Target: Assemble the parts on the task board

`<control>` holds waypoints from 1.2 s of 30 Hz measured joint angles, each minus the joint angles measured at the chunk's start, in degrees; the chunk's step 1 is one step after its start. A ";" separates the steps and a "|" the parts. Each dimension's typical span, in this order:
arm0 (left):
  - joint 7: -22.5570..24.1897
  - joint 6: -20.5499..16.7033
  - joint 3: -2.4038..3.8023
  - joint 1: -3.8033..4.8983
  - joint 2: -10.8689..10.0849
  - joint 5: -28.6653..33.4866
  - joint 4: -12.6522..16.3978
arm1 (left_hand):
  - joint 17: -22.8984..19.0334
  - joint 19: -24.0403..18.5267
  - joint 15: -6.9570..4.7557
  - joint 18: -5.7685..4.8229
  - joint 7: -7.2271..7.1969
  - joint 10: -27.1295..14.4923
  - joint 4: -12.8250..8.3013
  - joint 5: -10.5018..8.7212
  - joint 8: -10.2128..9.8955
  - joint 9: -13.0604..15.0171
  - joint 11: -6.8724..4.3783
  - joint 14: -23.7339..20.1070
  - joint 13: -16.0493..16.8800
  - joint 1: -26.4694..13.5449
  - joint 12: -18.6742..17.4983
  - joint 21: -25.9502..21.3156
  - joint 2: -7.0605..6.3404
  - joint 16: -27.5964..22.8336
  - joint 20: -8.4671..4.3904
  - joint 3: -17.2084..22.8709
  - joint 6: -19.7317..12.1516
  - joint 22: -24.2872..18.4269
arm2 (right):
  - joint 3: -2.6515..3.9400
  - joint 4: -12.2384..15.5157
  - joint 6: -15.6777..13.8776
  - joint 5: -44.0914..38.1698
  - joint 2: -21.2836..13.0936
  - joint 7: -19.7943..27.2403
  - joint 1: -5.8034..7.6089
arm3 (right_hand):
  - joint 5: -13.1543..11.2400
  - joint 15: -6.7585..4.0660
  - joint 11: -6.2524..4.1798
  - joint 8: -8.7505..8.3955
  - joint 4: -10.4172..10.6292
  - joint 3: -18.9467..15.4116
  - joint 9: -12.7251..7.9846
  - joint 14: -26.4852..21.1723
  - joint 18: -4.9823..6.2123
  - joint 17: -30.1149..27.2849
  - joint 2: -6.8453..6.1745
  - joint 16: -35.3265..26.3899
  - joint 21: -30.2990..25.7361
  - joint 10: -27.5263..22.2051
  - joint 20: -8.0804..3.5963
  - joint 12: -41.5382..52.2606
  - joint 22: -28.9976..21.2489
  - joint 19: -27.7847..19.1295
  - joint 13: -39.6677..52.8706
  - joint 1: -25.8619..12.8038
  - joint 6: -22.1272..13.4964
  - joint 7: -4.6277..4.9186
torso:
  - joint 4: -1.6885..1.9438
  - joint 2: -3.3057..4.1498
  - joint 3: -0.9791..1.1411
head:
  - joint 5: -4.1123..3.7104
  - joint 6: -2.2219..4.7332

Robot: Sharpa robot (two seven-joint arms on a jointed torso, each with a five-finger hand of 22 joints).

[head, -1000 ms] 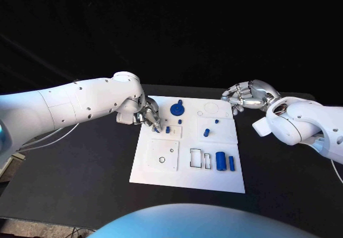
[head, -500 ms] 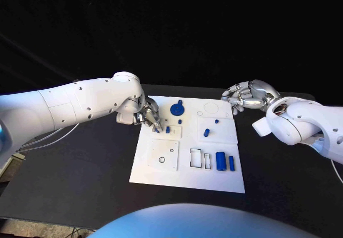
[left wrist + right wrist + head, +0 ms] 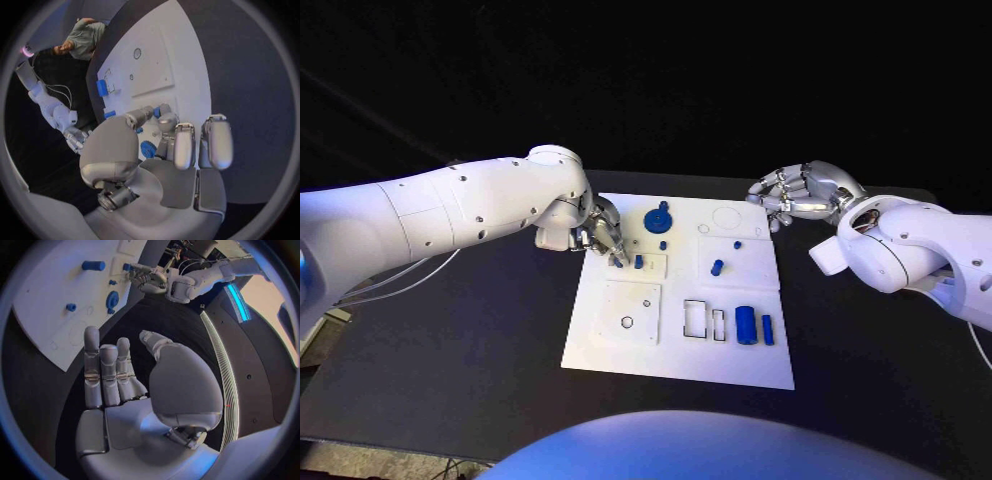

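Observation:
The white task board (image 3: 678,350) lies in the middle of the black table. My left hand (image 3: 599,236) is over the board's far left part, and thumb and a finger pinch a small blue part (image 3: 155,111) just above the board, beside a blue peg (image 3: 639,262). A round blue disc part (image 3: 658,217) lies just right of that hand. My right hand (image 3: 798,195) hovers off the board's far right corner, fingers apart and holding nothing. In the right wrist view, the fingers (image 3: 103,370) stand straight, with the board (image 3: 56,320) beyond them.
More blue parts lie on the board: a peg (image 3: 717,267) mid-board, two tiny pieces (image 3: 737,243) (image 3: 662,244), and a thick cylinder (image 3: 746,325) with a thin bar (image 3: 767,329) near the right edge. Rectangular slots (image 3: 695,318) and a raised plate (image 3: 629,312) sit nearer me.

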 measured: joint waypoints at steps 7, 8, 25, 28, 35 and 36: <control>-0.02 -0.07 -0.01 -0.04 0.00 0.16 -0.22 | 0.00 0.00 0.00 0.00 0.00 0.00 0.48 0.00 -0.25 0.00 0.00 0.00 0.00 -0.12 0.00 -0.27 -0.12 0.00 0.00 -0.83 0.00 -0.11 | 0.00 -0.02 0.00 0.01 0.00 0.01 0.00 | 0.00 0.00 0.00 0.00 0.00 0.00 0.00 0.00 0.00 0.00 0.00 0.00 0.00 0.00 0.00 0.00 -0.06 0.00 -0.06 0.00 0.00 0.00 | 0.01 0.01 0.00 | 0.03 0.00; -0.02 -0.07 -0.01 -0.04 0.00 0.18 -0.24 | 0.00 0.00 0.00 0.00 0.00 0.00 0.57 0.00 -0.25 0.00 0.00 0.00 0.00 -0.12 -0.01 -0.27 -0.12 0.00 0.00 -0.89 0.00 -0.11 | 0.00 -0.02 0.00 0.01 0.00 0.01 0.00 | 0.00 0.00 0.00 0.00 0.00 0.00 0.00 0.00 0.00 0.00 0.00 0.00 0.00 0.00 0.00 0.00 -0.06 0.00 -0.06 0.00 0.00 0.00 | 0.01 0.01 0.00 | 0.03 0.00; 0.00 -0.07 -0.01 -0.05 0.00 0.43 -0.40 | 0.00 0.00 0.00 0.00 -0.01 -0.21 2.56 0.00 -0.25 0.15 0.21 0.00 -0.14 -0.87 -0.22 -0.49 -0.88 0.00 0.00 -4.61 0.01 -0.42 | 0.01 -0.13 0.01 0.01 0.11 0.04 -0.11 | 0.00 0.00 0.00 0.00 0.00 0.00 0.00 0.01 0.00 0.01 0.00 0.00 0.00 0.00 0.00 0.00 -0.06 0.00 -0.06 0.00 0.00 0.00 | 0.02 0.01 0.02 | 0.07 0.00; 0.01 -0.07 -0.01 -0.06 0.00 0.44 -0.43 | 0.00 0.00 0.00 0.00 -0.01 -0.21 2.94 0.00 -0.25 0.21 0.21 0.00 -0.22 -0.87 -0.22 -0.49 -0.87 0.00 0.00 -5.31 0.01 -0.49 | 0.01 -0.14 0.02 0.01 0.11 0.05 -0.14 | 0.00 0.00 0.00 0.00 0.00 0.00 0.00 0.00 0.00 0.00 0.00 0.00 0.00 0.00 0.00 0.00 -0.06 0.00 -0.06 0.00 0.00 0.00 | 0.01 0.02 0.02 | 0.09 0.00; 0.10 -0.27 -0.01 -0.10 -0.05 0.45 -0.51 | 0.00 0.00 0.00 0.00 0.01 -0.21 3.16 0.00 -0.23 0.21 0.21 0.00 -0.21 -0.87 -0.22 -0.49 -0.87 0.00 0.00 -5.52 -0.01 -0.49 | 0.01 -0.17 0.02 0.01 0.11 0.06 -0.20 | 0.00 0.00 0.00 0.00 0.00 0.00 0.00 0.01 0.00 0.01 0.00 0.00 0.00 0.00 0.00 0.00 -0.05 0.00 -0.06 0.00 0.00 0.00 | -0.02 0.02 0.03 | 0.11 0.00; 0.12 -0.36 0.00 -0.10 -0.07 0.45 -0.53 | 0.00 0.00 0.00 0.00 0.03 -0.21 3.16 0.00 -0.23 0.21 0.22 0.00 -0.19 -0.87 -0.22 -0.49 -0.87 0.00 0.00 -5.53 -0.03 -0.49 | 0.01 -0.18 0.02 0.01 0.11 0.07 -0.21 | 0.00 0.00 0.00 0.00 0.00 0.00 0.00 0.01 -0.01 0.01 0.00 0.00 0.00 0.00 0.00 0.00 -0.05 0.00 -0.06 0.00 0.00 0.00 | -0.02 0.02 0.03 | 0.10 0.00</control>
